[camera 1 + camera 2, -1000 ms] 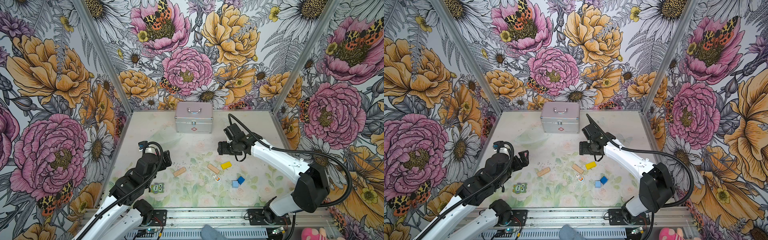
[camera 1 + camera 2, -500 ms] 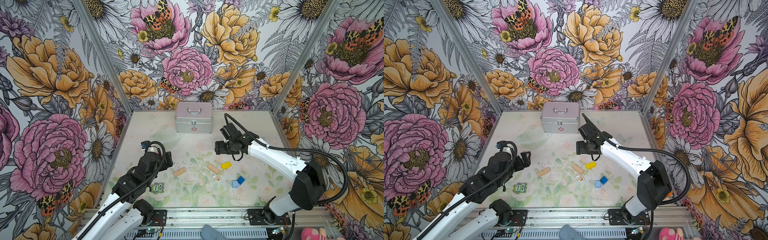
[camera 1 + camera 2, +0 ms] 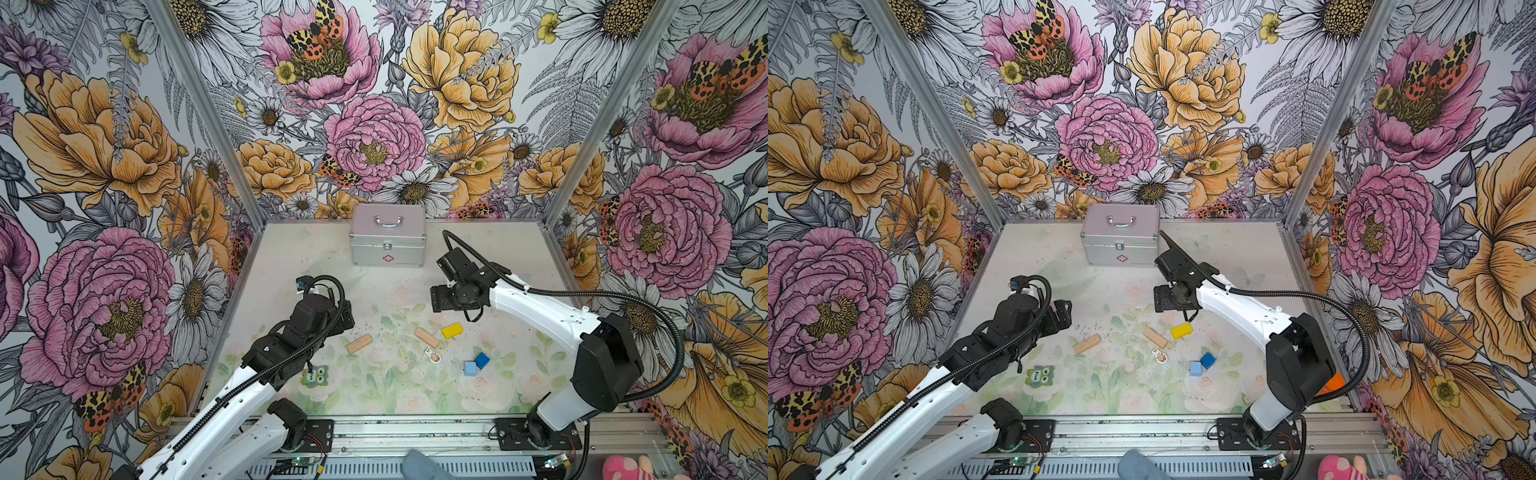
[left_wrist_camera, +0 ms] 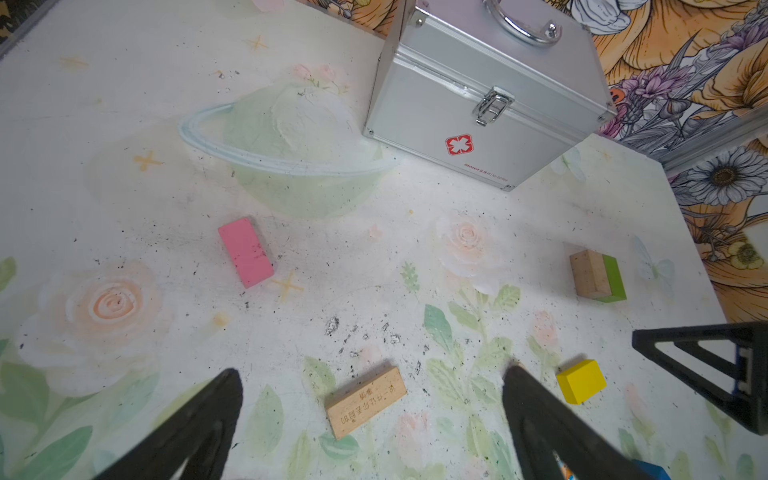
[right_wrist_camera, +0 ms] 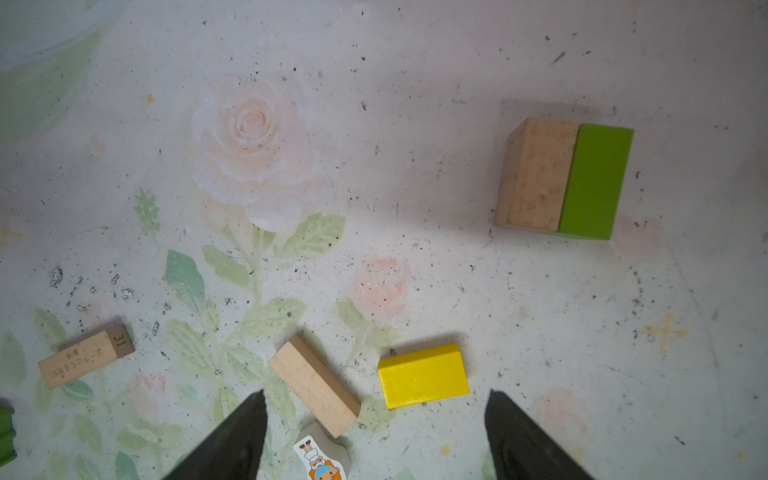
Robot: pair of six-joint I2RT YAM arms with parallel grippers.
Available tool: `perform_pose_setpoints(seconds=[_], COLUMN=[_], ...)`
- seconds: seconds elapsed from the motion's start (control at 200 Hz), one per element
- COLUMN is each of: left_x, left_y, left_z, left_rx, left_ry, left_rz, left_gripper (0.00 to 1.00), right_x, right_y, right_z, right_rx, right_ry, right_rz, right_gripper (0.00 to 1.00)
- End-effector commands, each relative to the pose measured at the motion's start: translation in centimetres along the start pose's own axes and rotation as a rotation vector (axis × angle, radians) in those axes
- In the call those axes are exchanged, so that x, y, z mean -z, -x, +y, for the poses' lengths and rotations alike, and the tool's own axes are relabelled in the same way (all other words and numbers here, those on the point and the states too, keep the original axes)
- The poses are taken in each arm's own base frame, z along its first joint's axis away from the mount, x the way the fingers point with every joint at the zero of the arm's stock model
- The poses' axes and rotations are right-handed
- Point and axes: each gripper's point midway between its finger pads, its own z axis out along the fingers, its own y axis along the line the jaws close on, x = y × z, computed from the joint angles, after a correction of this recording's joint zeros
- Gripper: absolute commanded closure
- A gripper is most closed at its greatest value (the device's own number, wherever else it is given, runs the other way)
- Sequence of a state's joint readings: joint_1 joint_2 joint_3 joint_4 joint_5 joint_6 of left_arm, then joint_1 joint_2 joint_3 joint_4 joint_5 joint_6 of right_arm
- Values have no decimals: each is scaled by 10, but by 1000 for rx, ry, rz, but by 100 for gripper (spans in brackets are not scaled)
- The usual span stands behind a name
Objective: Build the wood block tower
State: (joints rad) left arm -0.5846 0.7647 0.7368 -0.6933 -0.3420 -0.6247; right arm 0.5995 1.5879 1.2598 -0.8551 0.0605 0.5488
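Wood blocks lie loose on the mat: an engraved tan brick (image 3: pixel 359 343) (image 4: pixel 365 402), a plain tan brick (image 3: pixel 426 337) (image 5: pixel 314 384), a yellow brick (image 3: pixel 452 331) (image 5: pixel 422 375), a dark blue cube (image 3: pixel 482 360) and a light blue cube (image 3: pixel 470 368). The wrist views add a pink brick (image 4: pixel 246 252) and a tan and green pair (image 5: pixel 563 178) side by side. No tower is in view. My left gripper (image 3: pixel 345 311) (image 4: pixel 372 374) hangs open over the engraved brick. My right gripper (image 3: pixel 440 299) (image 5: pixel 375 397) is open above the yellow brick, holding nothing.
A silver metal case (image 3: pixel 387 241) (image 3: pixel 1120 241) stands shut at the back of the mat. A flat cartoon figure piece (image 3: pixel 433 356) lies near the plain tan brick, and an owl piece (image 3: pixel 314 376) sits by the left arm. Flowered walls close in three sides.
My left arm has reached a little farther toward the middle of the mat. The right gripper has hardly moved. Both grippers stay open and no block has moved.
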Motion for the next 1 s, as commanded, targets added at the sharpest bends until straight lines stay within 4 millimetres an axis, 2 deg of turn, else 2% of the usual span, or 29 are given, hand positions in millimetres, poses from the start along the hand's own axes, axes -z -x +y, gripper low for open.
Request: perform_pose_setpoints(seconds=[0.0,0.665,0.995], left_x=[5,7,7], left_y=[14,13,13], left_z=[-13,-14,-14], left_rx=[24,45,48], left_ry=[-55,-74,-73], left_rz=[-34,-32,-33], left_gripper=[1,1,1], right_x=[-1,-1,-2], right_y=[5,-3,-3], right_z=[-8,-26,-27], right_rx=[9,-23,-28], right_ry=[-29,-55,-52], right_rz=[-12,-5,-1], right_gripper=[15,17,17])
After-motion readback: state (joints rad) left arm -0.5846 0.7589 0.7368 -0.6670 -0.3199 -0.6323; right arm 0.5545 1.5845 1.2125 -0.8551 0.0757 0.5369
